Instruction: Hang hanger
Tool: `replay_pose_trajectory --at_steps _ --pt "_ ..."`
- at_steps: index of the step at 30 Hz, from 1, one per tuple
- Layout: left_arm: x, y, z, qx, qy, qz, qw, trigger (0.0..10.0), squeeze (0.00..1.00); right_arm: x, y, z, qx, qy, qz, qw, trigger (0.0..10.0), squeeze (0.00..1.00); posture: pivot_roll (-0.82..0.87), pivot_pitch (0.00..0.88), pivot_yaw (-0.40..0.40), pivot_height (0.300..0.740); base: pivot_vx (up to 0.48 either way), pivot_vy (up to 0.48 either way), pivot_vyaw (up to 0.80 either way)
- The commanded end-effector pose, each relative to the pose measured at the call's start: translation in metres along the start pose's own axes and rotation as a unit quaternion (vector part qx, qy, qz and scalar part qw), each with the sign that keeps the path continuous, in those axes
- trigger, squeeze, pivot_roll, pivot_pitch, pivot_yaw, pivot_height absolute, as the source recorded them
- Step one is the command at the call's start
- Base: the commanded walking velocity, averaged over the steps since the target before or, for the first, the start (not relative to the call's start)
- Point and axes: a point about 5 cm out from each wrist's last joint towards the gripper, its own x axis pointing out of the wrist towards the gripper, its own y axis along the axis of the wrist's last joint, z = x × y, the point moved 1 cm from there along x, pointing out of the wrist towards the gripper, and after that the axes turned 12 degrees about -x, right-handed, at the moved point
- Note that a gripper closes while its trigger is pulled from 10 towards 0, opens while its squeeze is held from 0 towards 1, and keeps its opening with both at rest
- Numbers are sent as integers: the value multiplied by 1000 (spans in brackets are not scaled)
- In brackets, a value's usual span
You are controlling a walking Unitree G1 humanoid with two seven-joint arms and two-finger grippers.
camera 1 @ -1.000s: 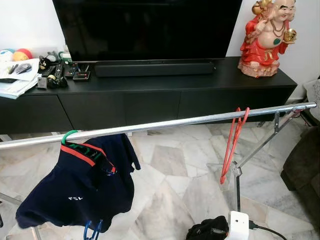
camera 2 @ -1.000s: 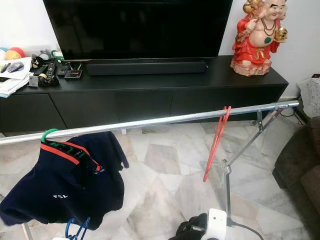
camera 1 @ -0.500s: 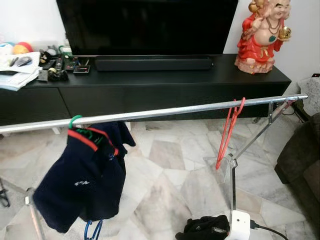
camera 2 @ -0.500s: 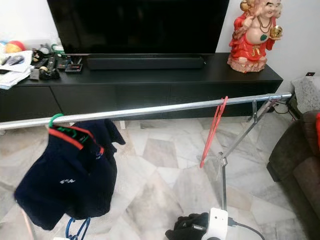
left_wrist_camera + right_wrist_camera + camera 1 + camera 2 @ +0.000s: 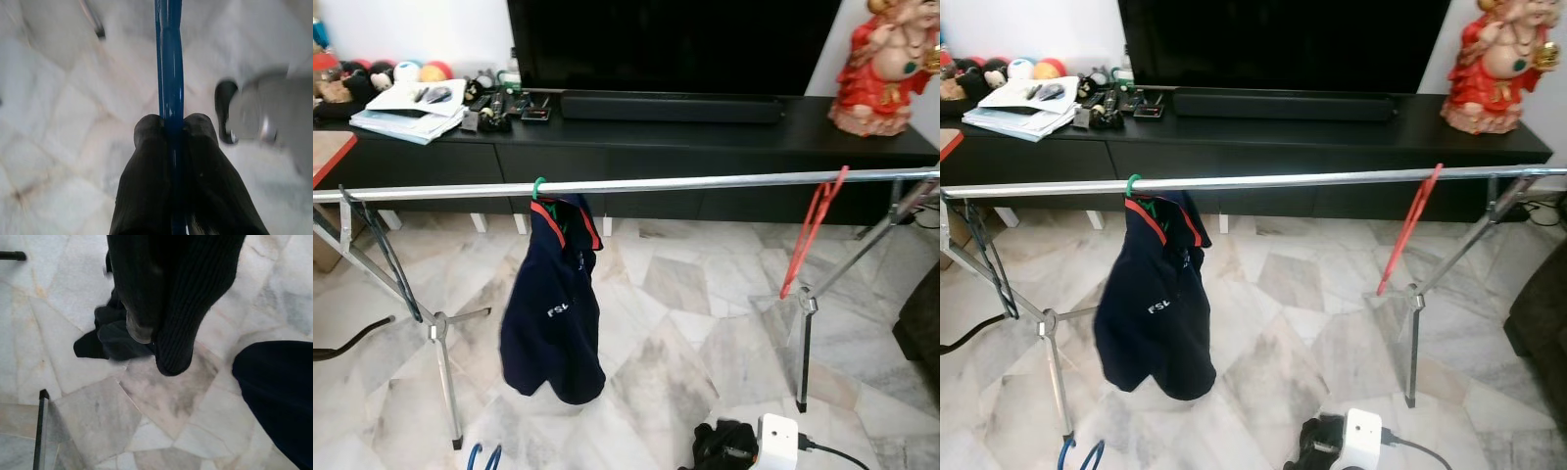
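A silver rail (image 5: 705, 182) runs across the view on folding legs. On it hangs a green hanger (image 5: 538, 186) carrying a navy shirt (image 5: 553, 313), left of the middle. An empty red hanger (image 5: 813, 230) hangs near the rail's right end. My left gripper (image 5: 171, 122) is shut on a blue hanger (image 5: 168, 58), held low over the floor; the blue hanger (image 5: 484, 458) peeks in at the bottom edge of the left eye view. In the right wrist view my right gripper (image 5: 157, 352) hangs with its fingers together and nothing between them.
A black TV console (image 5: 705, 147) with a TV, a soundbar (image 5: 671, 106), papers and a red statue (image 5: 886, 69) stands behind the rail. The white box (image 5: 775, 443) and the black shape low in the eye views are part of my right gripper, held above the marble floor. Rack legs (image 5: 435, 333) spread at both ends.
The whole view has shifted and drawn back, so the rack's left legs now show. The navy shirt has settled from a spread, tilted hang to hanging straight down.
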Motion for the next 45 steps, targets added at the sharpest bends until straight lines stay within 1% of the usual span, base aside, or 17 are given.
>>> replay_pose_trajectory --at_steps 1,7,14,23,45 --pt "-2 -9 3 -1 -2 -13 1000 10000 0 -1 -1 9 1 -12 -1 1000 10000 0 -27 81 2 740 -266 0 0" --pt "-4 -14 -1 -3 3 -23 1000 10000 0 -1 -1 9 2 -13 -1 1000 10000 0 -26 80 0 740 -266 0 0" --pt "-5 -16 -2 -5 4 -26 1000 10000 0 -1 -3 10 0 -12 -6 1000 10000 0 -25 81 -2 740 -266 0 -608" --pt "-4 -16 3 -5 2 -22 1000 10000 0 -1 -4 11 -5 -11 -7 1000 10000 0 -23 80 -1 740 -266 0 0" --pt "-3 -12 -2 -3 4 -21 1000 10000 0 -1 -4 10 -12 -7 -10 1000 10000 0 -25 69 1 740 -268 0 0"
